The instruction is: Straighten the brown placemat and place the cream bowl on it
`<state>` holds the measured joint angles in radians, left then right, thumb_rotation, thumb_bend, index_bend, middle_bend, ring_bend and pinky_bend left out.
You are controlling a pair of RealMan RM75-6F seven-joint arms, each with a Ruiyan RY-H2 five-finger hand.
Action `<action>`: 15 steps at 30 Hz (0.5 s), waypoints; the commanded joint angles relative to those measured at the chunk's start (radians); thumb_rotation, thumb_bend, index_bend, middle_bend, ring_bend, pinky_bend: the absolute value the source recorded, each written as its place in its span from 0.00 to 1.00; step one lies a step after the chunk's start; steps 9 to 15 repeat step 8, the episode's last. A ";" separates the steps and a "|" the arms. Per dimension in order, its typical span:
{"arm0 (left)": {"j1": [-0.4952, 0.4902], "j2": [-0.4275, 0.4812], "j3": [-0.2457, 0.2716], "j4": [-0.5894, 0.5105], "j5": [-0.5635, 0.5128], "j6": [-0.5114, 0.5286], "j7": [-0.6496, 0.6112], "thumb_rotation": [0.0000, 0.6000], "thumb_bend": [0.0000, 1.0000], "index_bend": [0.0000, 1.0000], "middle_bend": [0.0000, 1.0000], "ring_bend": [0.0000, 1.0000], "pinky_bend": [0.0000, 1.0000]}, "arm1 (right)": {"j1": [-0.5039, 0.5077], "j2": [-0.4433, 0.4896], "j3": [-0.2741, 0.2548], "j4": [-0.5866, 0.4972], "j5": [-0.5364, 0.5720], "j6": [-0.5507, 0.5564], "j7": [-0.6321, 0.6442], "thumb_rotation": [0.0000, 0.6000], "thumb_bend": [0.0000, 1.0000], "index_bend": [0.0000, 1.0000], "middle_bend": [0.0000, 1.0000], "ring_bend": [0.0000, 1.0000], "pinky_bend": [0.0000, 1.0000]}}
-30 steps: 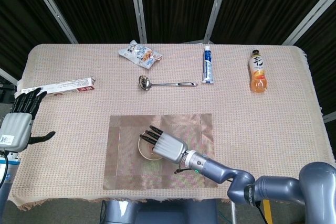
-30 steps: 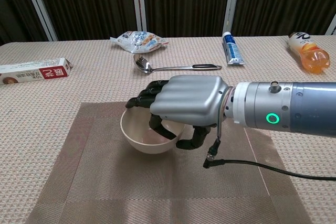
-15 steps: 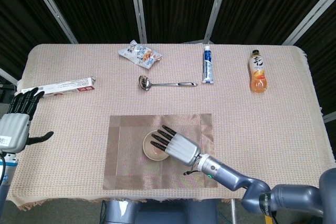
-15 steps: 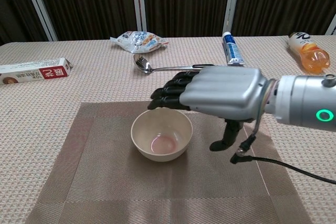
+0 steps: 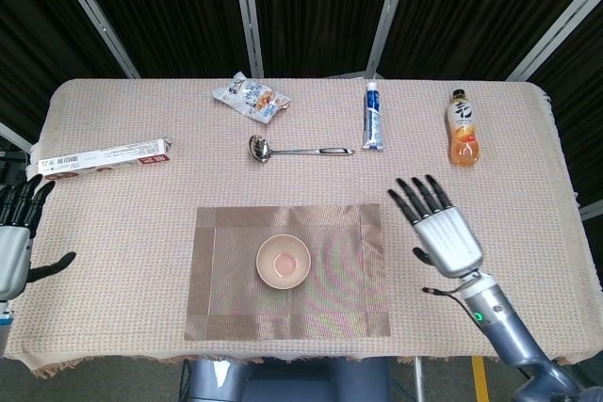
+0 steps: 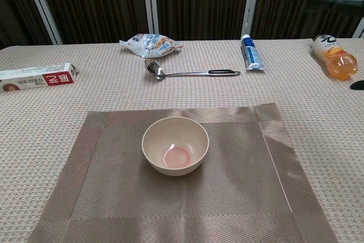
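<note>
The right hand (image 5: 441, 231) has its fingers (image 5: 419, 197) spread apart and stretched toward the far edge of the table, holding nothing; it hangs over bare cloth to the right of the brown placemat (image 5: 226, 313), well apart from the bowl, a posture that reads as empty and clear of the work rather than poised to grasp. In the chest view only dark fingertips show at the upper right edge. The left hand (image 5: 13, 244) sits at the table's left edge, its fingers (image 5: 23, 198) likewise apart and gripping nothing, well apart from everything in play, so it seems parked out of the way. The cream bowl (image 5: 284, 262) stands upright near the middle of the placemat, untouched by either hand, with a pinkish patch at its bottom. The placemat lies flat with its edges roughly parallel to the table's edges, which suggests both parts of the task are done. Beyond it, along the far half of the table (image 5: 528, 152), lie a ladle (image 5: 300, 149), a snack packet (image 5: 251, 98), a tube (image 5: 373, 116), an orange drink bottle (image 5: 462, 128) and a long box (image 5: 102, 156), all apart from the mat.
</note>
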<state>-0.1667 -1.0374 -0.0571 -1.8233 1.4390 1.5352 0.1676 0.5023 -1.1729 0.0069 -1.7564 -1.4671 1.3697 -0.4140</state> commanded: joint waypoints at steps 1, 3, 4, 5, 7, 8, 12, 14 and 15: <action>0.022 -0.002 0.016 0.006 0.010 0.015 -0.010 1.00 0.00 0.00 0.00 0.00 0.00 | -0.151 0.048 -0.015 0.094 -0.007 0.173 0.204 1.00 0.00 0.00 0.00 0.00 0.00; 0.031 0.000 0.023 0.012 0.012 0.018 -0.017 1.00 0.00 0.00 0.00 0.00 0.00 | -0.192 0.045 -0.023 0.152 -0.024 0.224 0.263 1.00 0.00 0.00 0.00 0.00 0.00; 0.034 0.000 0.025 0.015 0.012 0.017 -0.018 1.00 0.00 0.00 0.00 0.00 0.00 | -0.206 0.042 -0.025 0.172 -0.027 0.239 0.279 1.00 0.00 0.00 0.00 0.00 0.00; 0.036 0.000 0.027 0.017 0.012 0.015 -0.018 1.00 0.00 0.00 0.00 0.00 0.00 | -0.220 0.039 -0.027 0.191 -0.028 0.254 0.295 1.00 0.00 0.00 0.00 0.00 0.00; 0.041 0.003 0.037 0.021 0.010 0.003 -0.018 1.00 0.00 0.00 0.00 0.00 0.00 | -0.251 0.031 -0.030 0.229 -0.024 0.276 0.324 1.00 0.00 0.00 0.00 0.00 0.00; 0.042 0.003 0.039 0.023 0.010 0.000 -0.018 1.00 0.00 0.00 0.00 0.00 0.00 | -0.260 0.028 -0.031 0.241 -0.024 0.283 0.333 1.00 0.00 0.00 0.00 0.00 0.00; 0.042 0.003 0.039 0.023 0.010 0.000 -0.018 1.00 0.00 0.00 0.00 0.00 0.00 | -0.260 0.028 -0.031 0.241 -0.024 0.283 0.333 1.00 0.00 0.00 0.00 0.00 0.00; 0.042 0.003 0.039 0.023 0.010 0.000 -0.018 1.00 0.00 0.00 0.00 0.00 0.00 | -0.260 0.028 -0.031 0.241 -0.024 0.283 0.333 1.00 0.00 0.00 0.00 0.00 0.00; 0.042 0.003 0.039 0.023 0.010 0.000 -0.018 1.00 0.00 0.00 0.00 0.00 0.00 | -0.260 0.028 -0.031 0.241 -0.024 0.283 0.333 1.00 0.00 0.00 0.00 0.00 0.00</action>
